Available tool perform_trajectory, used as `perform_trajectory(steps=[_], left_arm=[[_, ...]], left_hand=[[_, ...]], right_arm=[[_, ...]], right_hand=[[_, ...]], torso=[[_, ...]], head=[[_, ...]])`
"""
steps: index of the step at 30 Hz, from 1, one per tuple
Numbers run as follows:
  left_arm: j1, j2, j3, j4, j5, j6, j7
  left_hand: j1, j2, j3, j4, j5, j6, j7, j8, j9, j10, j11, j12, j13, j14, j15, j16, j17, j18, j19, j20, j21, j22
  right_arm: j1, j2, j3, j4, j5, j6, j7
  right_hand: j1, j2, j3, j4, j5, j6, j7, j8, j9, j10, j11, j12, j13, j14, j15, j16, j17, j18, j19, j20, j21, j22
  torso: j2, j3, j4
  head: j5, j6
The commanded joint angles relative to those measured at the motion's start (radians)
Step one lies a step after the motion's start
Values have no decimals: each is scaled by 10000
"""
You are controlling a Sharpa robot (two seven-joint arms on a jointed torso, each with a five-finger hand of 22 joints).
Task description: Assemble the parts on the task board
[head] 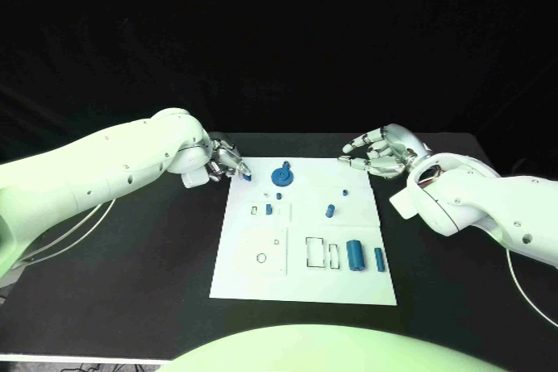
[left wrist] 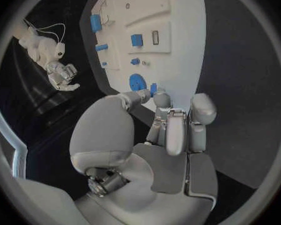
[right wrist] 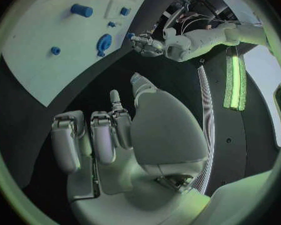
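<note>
The task board (head: 302, 283) lay flat in the middle of the black table (head: 139, 291), long side running away from the robot. The left hand (head: 221, 164) sat at the board's far left corner, fingertips pinching a small blue part (head: 247, 177) right at the board's edge; in the left wrist view the same piece (left wrist: 153, 88) showed between the thumb and fingertips. The right hand (head: 378, 152) hovered just off the board's far right corner, fingers curled loosely but apart, nothing in it. Near the far edge of the board stood a round blue disc part (head: 281, 177), just beside the left hand's pinched piece. Further down sat a small blue block (head: 268, 209), a tiny blue peg (head: 279, 197), and a slanted blue pin (head: 331, 210). Toward the near end two blue cylinders lay side by side, a thicker one (head: 355, 256) and a thinner one (head: 378, 258), next to rectangular outlines on the board.
</note>
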Motion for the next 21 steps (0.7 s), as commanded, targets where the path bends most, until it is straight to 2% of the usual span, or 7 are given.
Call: perform_trajectory(steps=[1,5,8,10,13,21], left_arm=[[1,-280,4,573,373,-656,14],[-56,-631,-10,1234,232,-884,72],[-161,-899,-21,1783,16,-1096,124],[-219,-1020,-25,2052,-143,-1222,153],[-313,-1182,-28,2434,-515,-1291,193],[-461,-1336,-59,2928,-1172,-1121,58]], left_hand=[[-193,-15,1661,-1707,336,239,-133,53,888,155,-17,91,54,712,-94,75,1356,-94,155,-26,111,110],[-253,-23,1691,-1765,477,276,-148,67,885,214,-34,127,102,724,-108,89,1384,-106,198,-41,147,169],[-264,-26,1696,-1776,500,285,-152,71,885,230,-37,140,119,728,-111,95,1395,-110,212,-44,158,189],[-294,-32,1713,-1808,565,314,-164,81,883,275,-49,169,156,736,-120,105,1414,-122,256,-53,192,252],[-331,-40,1746,-1850,654,350,-180,93,879,319,-64,190,178,747,-135,121,1443,-132,295,-65,225,306],[-382,-58,1790,-1902,783,386,-195,103,872,359,-81,200,188,756,-154,134,1467,-146,351,-84,273,384]], right_arm=[[-5,-16,0,10,-45,99,57],[-9,-43,0,17,-45,104,55],[-12,-68,-1,21,-45,105,53],[-15,-80,-1,23,-45,107,52],[-22,-90,-2,27,-45,109,52],[-53,-93,-3,28,-45,115,52]], right_hand=[[-40,48,-36,-29,-7,-81,-14,37,-12,-6,-50,-35,1505,939,-82,-38,2185,-67,1047,-42,44,2634],[-40,48,-36,-29,-7,-81,-14,37,-12,-6,-50,-35,1505,939,-82,-38,2185,-67,1047,-42,44,2634],[-37,42,-37,-32,10,-81,-15,45,-13,-5,-51,-34,1505,938,-83,-40,2179,-67,1047,-42,44,2634],[-37,42,-37,-32,10,-81,-15,45,-13,-5,-51,-34,1505,938,-83,-40,2179,-67,1047,-42,44,2634],[-37,42,-37,-32,10,-81,-15,45,-13,-5,-51,-34,1505,938,-83,-40,2179,-67,1047,-42,44,2634],[-37,42,-37,-32,10,-81,-15,45,-13,-5,-51,-34,1505,938,-83,-40,2179,-67,1047,-42,44,2634]], torso=[[-74,4,50],[-88,-1,75],[-93,12,72],[-105,7,86],[-80,1,69],[-62,11,38]], head=[[15,-38],[14,-60],[51,-68],[55,-85],[101,-83],[147,-98]])
